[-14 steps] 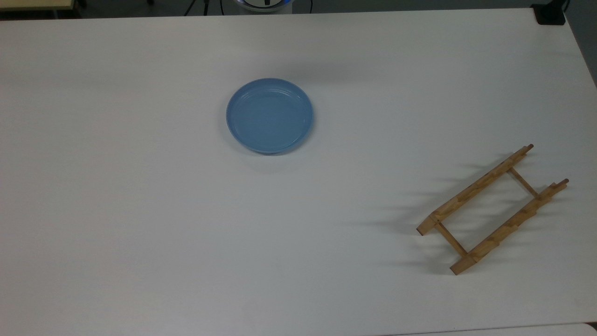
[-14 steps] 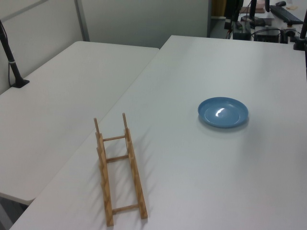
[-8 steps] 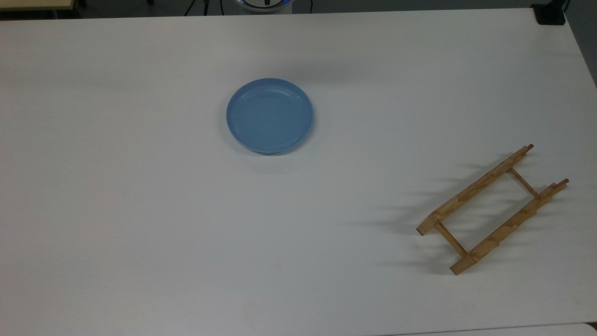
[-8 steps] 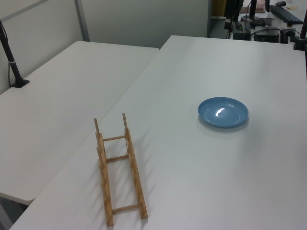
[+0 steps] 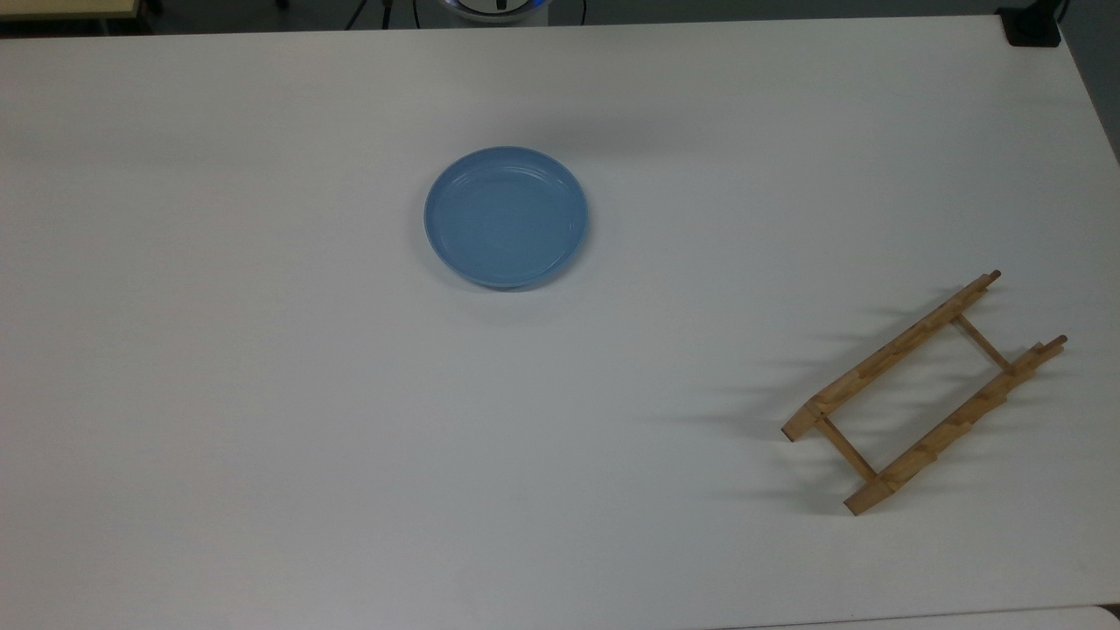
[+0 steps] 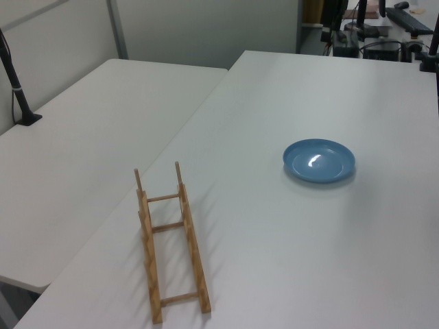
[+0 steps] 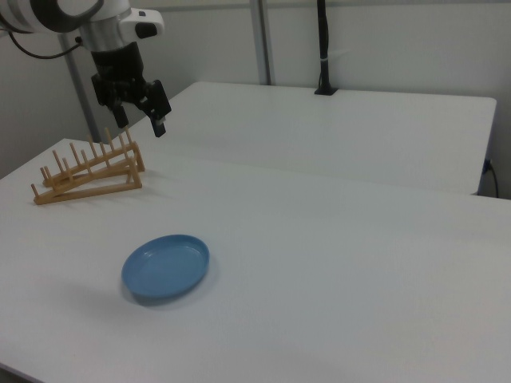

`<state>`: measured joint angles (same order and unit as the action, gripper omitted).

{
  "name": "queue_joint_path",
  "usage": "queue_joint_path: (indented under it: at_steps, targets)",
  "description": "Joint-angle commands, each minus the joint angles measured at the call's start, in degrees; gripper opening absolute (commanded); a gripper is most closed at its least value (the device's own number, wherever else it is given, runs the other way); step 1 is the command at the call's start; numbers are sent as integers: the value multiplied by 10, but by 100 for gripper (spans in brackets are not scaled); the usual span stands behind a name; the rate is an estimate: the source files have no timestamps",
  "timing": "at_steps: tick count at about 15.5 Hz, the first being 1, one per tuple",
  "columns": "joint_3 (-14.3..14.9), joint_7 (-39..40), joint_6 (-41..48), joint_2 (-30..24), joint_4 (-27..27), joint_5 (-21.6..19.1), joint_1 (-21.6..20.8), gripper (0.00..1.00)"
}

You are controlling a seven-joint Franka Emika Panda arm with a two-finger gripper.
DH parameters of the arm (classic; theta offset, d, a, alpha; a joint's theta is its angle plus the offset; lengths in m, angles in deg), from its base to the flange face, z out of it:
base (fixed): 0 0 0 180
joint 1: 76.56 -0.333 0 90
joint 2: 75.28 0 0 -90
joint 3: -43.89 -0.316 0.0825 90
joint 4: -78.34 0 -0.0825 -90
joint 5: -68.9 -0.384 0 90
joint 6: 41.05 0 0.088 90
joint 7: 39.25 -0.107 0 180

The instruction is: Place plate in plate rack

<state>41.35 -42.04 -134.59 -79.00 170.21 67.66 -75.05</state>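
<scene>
The light-blue plate point(image 5: 506, 217) lies flat and upright on the white table point(image 5: 262, 394), a little behind the table's middle in the top view. It also appears as the plate point(image 6: 319, 160) and the plate point(image 7: 166, 266). The wooden plate rack point(image 5: 923, 392) stands empty near the top view's right edge, well apart from the plate, and is seen again as the rack point(image 6: 171, 240) and the rack point(image 7: 88, 174). In the right view my gripper point(image 7: 140, 121) hangs open and empty high above the table, up and to the left of the plate.
A second white table point(image 6: 89, 130) adjoins this one beyond the rack. A black post point(image 7: 322, 48) is clamped to its far side. A black clamp point(image 5: 1032, 26) sits at the top view's upper right corner. The robot base point(image 5: 494, 7) is at the top edge.
</scene>
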Motion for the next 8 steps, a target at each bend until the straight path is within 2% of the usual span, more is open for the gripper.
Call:
queue_joint_path:
  at_steps: [1,5,8]
  targets:
    - [5,17,10,-12,11,-2,-2,100]
    - [11,164,63,-14,13,2,1,100]
    - [11,186,61,-10,19,8,17,100]
